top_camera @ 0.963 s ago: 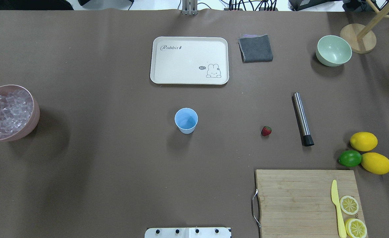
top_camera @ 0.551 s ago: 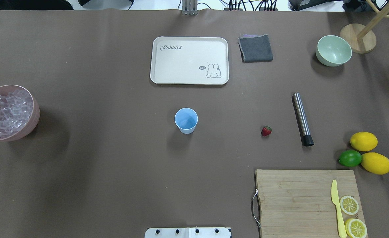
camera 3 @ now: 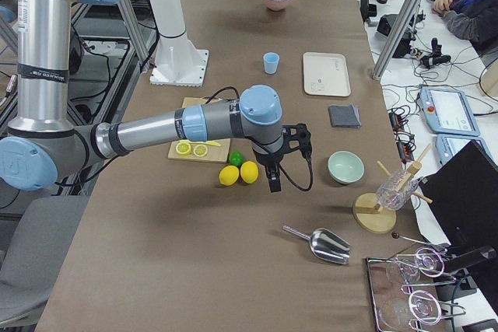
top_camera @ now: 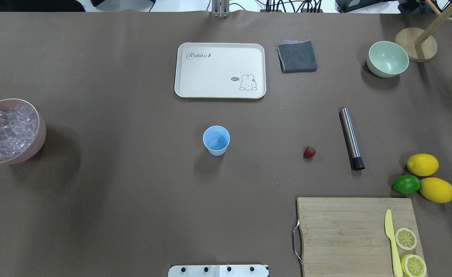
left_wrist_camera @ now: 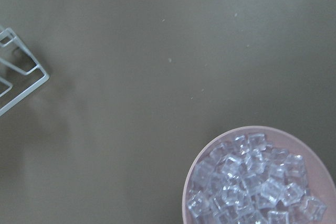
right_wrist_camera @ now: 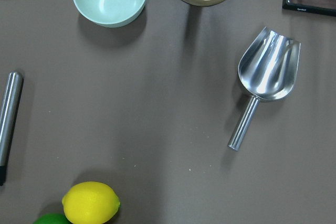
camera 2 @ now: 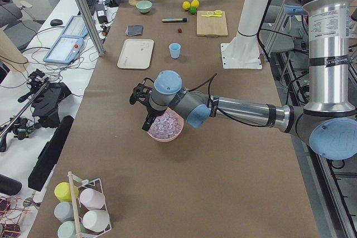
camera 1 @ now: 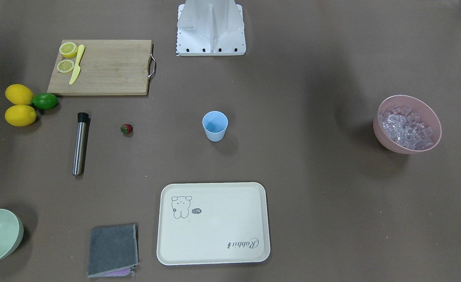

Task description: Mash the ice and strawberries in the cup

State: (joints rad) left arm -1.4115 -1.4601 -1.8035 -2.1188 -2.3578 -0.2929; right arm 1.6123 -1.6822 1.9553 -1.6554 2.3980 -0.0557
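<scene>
- The brown tabletop [top_camera: 114, 192] carries all of the things, spread well apart.
- The left claw [camera 2: 146, 122] hangs pointing down over the edge of the pink bowl [top_camera: 39, 136]. It shows clearly only from the side, so I cannot tell whether it is open or closed.
- The right claw [camera 3: 274, 180] hangs pointing down above the tabletop near the two lemons [camera 3: 239, 172]. Whether it is open or closed I cannot tell either.
- The pink bowl sits on the robot's left, far from the cup [top_camera: 216, 140].
- The cup is a plain light blue tumbler, wider at the mouth and tapering to its base. It stands upright at mid-tabletop, on the robot's side of the cream tray [top_camera: 220, 92]. Its blue floor shows through the open mouth.
- The strawberry [top_camera: 309, 152] is small and red with a green leafy top. It lies on the bare tabletop between the cup and the metal rod [top_camera: 351, 138], nearer the rod and touching neither.
- The ice [top_camera: 7, 130] is a heap of small clear glassy cubes, all in the pink bowl and filling it close to the rim.
</scene>
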